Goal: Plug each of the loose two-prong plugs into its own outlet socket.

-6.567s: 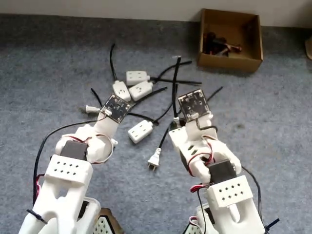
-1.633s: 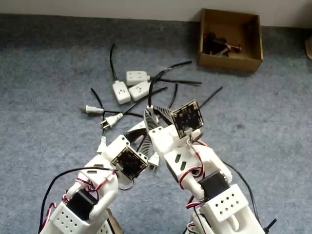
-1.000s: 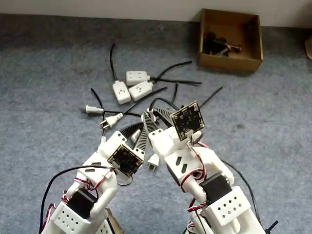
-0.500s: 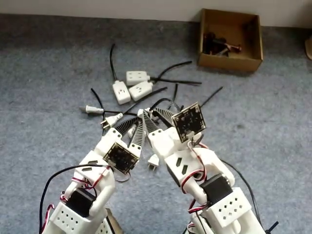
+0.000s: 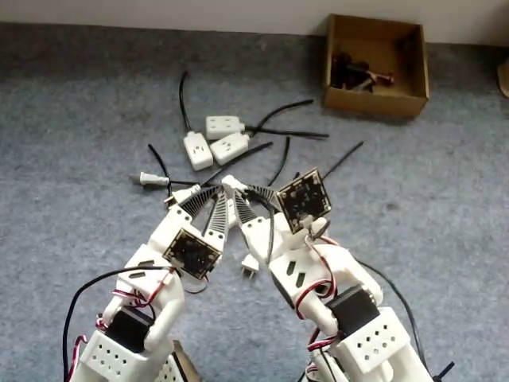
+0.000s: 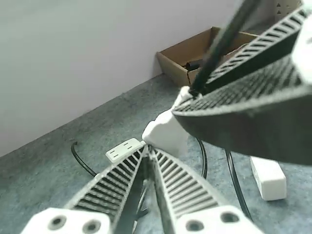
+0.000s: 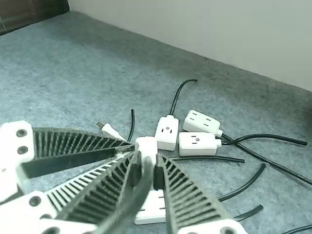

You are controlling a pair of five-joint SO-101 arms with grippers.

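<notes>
A white two-prong plug (image 5: 231,184) hangs above the carpet between both arms. My right gripper (image 5: 237,194) is shut on it, and its black cord runs back between the fingers. In the right wrist view the plug (image 7: 146,145) sits at the tips of my right gripper (image 7: 146,159). My left gripper (image 5: 225,194) is shut, its tips touching the plug (image 6: 165,132); whether they pinch it is unclear. In its own view the left gripper (image 6: 147,152) shows only a thin dark slit. One outlet socket (image 7: 151,209) lies under the right fingers. Three more sockets (image 5: 223,126) (image 5: 197,150) (image 5: 231,147) lie beyond.
Loose plugs lie on the carpet at the left (image 5: 151,179) and between the arms (image 5: 249,267). Black cords fan out past the sockets. A cardboard box (image 5: 375,99) holding dark parts stands at the far right by the wall.
Over the last second the left gripper barely moved, its tips already at the plug held by the right gripper. The right gripper shifted slightly left with the plug.
</notes>
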